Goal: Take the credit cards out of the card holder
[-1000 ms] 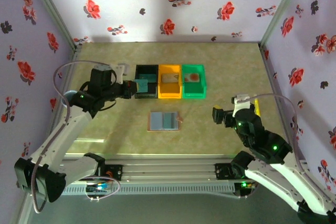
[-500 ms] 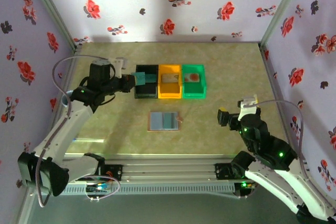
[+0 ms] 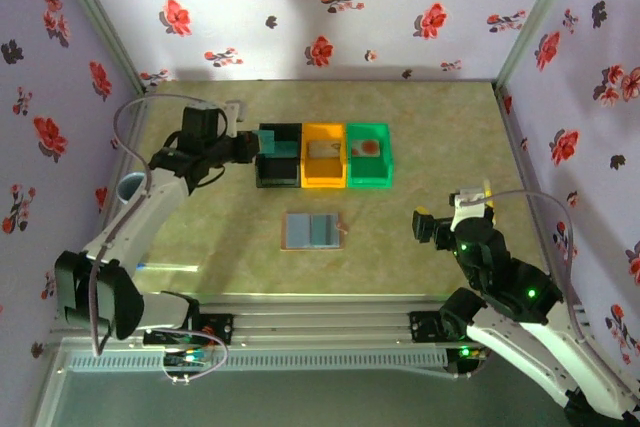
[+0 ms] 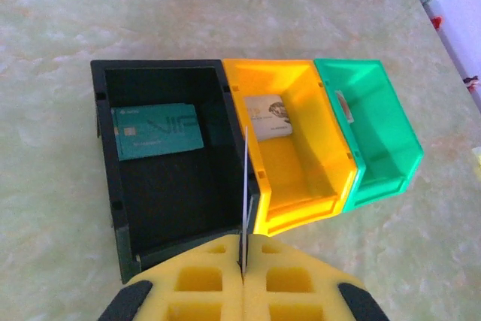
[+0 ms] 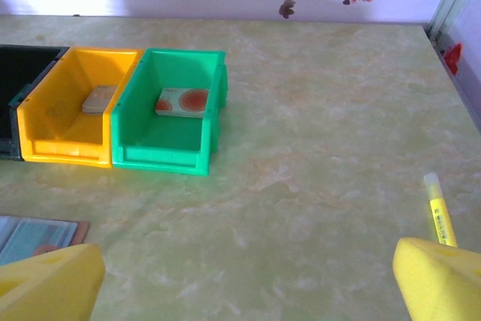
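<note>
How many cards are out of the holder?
4: teal card in black bin, pale card in orange bin, spotted card in green bin, thin card edge-on in left claw. The holder may hide more.

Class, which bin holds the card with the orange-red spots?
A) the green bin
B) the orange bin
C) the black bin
A: the spotted card lies flat on the floor of the green bin.

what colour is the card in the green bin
The card is pale with orange-red spots; best in right wrist view.
</note>
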{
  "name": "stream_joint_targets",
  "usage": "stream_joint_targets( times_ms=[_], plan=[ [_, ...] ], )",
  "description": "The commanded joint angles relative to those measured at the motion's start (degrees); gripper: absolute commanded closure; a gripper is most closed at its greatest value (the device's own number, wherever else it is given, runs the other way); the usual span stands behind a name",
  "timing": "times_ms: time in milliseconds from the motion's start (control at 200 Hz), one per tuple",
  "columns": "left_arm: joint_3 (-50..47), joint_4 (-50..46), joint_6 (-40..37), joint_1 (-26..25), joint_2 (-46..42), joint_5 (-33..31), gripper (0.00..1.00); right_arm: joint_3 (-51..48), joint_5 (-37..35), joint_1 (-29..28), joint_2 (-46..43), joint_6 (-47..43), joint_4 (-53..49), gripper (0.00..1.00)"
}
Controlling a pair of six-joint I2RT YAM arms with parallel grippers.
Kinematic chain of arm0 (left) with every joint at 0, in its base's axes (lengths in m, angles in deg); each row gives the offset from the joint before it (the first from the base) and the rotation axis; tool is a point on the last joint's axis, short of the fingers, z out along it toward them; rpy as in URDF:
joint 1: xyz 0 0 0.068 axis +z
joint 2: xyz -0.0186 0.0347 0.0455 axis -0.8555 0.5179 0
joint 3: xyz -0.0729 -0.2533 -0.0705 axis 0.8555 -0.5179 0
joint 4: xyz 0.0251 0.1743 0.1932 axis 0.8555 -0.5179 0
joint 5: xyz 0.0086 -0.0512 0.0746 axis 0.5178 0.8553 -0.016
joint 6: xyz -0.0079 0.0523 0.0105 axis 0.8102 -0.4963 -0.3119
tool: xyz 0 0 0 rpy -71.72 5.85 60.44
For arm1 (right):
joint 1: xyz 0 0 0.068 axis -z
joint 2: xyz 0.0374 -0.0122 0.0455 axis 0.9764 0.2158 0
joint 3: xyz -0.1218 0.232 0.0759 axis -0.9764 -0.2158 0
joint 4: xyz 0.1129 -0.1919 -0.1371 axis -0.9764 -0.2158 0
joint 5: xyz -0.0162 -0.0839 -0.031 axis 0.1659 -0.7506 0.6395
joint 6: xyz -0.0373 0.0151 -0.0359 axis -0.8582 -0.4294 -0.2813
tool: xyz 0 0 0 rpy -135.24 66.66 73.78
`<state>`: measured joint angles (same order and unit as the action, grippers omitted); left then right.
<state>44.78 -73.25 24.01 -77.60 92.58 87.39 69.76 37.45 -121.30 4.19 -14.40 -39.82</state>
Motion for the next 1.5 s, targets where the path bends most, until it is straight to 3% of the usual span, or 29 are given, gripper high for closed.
stream_joint_targets(
  times_ms=[0, 640, 1495],
  plan=[
    [3.1, 1.9, -1.7, 0.5, 2.4, -0.6, 1.00, -0.5, 0.3, 0.4, -0.1, -0.8, 1.3, 0.01],
    [12.1, -0.7, 0.0, 0.6, 20.2, -1.4, 1.00, -1.1, 2.5, 0.4, -0.8, -1.2, 1.7, 0.01],
    [24.3, 0.6, 6.3, 1.2, 39.4, 2.5, 1.00, -1.5, 3.5, 0.4, -0.6, -1.4, 2.3, 0.01]
  ],
)
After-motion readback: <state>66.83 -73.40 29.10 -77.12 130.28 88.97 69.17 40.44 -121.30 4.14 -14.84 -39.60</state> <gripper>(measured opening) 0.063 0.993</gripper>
